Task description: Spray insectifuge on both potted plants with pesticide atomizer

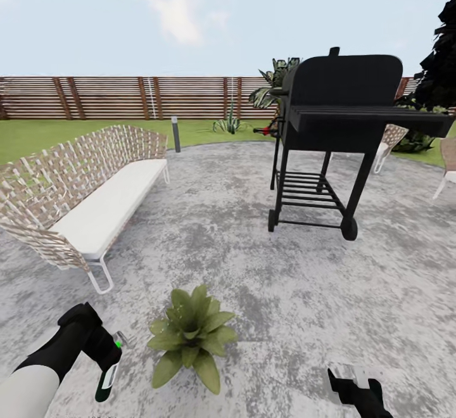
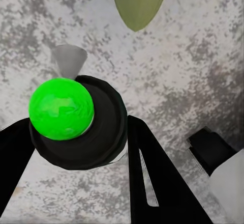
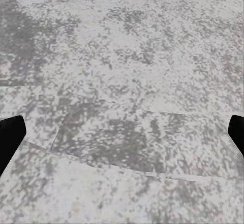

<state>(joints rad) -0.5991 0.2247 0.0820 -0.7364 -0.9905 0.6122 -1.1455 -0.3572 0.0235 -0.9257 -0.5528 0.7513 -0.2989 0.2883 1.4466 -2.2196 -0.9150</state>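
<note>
One potted plant (image 1: 190, 335), a low rosette of broad green leaves, stands on the grey paving (image 1: 253, 266) near the bottom centre of the head view. Just to its left, my left gripper (image 1: 101, 351) is shut on the pesticide atomizer (image 1: 109, 375), a slim dark green sprayer held roughly upright. In the left wrist view the atomizer's bright green knob (image 2: 61, 109) and dark cap sit between the black fingers (image 2: 152, 183), with a grey nozzle cone beyond and a leaf tip (image 2: 138, 0) of the plant farther on. My right gripper (image 1: 354, 386) (image 3: 122, 132) is open over bare paving.
A wicker sofa (image 1: 95, 196) with a white cushion stands at the left. A black grill (image 1: 335, 133) on wheels stands right of centre, with wicker chairs (image 1: 391, 136) behind it. A short bollard (image 1: 176, 134), lawn and the slatted wooden fence (image 1: 126, 97) lie beyond.
</note>
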